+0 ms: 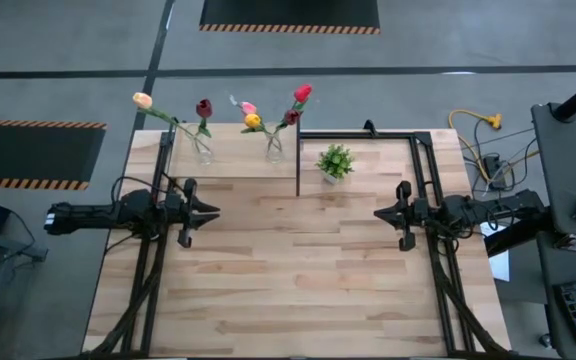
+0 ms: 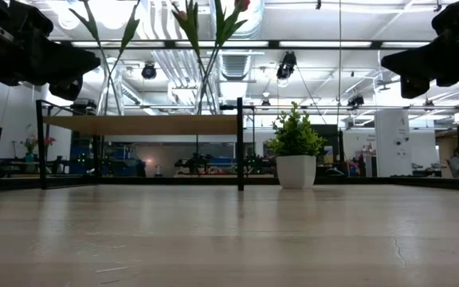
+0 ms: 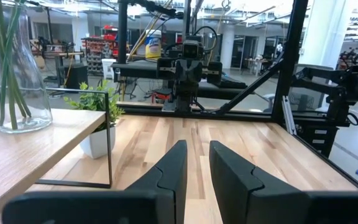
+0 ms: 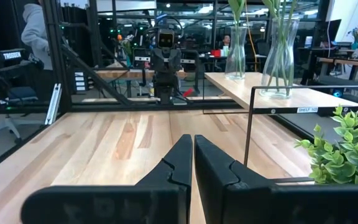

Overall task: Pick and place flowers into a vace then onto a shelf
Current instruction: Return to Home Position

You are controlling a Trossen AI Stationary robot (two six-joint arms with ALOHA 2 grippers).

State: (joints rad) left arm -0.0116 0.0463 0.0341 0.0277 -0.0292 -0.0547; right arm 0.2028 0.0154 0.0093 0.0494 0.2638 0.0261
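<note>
Looking down, we find the flowers [image 1: 252,120] standing in two glass vases [image 1: 203,148] on the shelf [image 1: 233,163], far left of the table [image 1: 298,290] | left gripper [image 1: 213,210] above the table's left side, fingers slightly parted, holding nothing | right gripper [image 1: 378,212] above the right side, fingers closed, empty | potted plant [image 1: 335,162] just right of shelf.

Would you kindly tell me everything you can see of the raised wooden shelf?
The shelf is a rectangular light-wood board carried level on a thin black metal frame. It stands on the table at its back left. A left vase and a right vase, clear glass with tulips, stand upright on it; the potted plant sits apart, off its right end.
</note>
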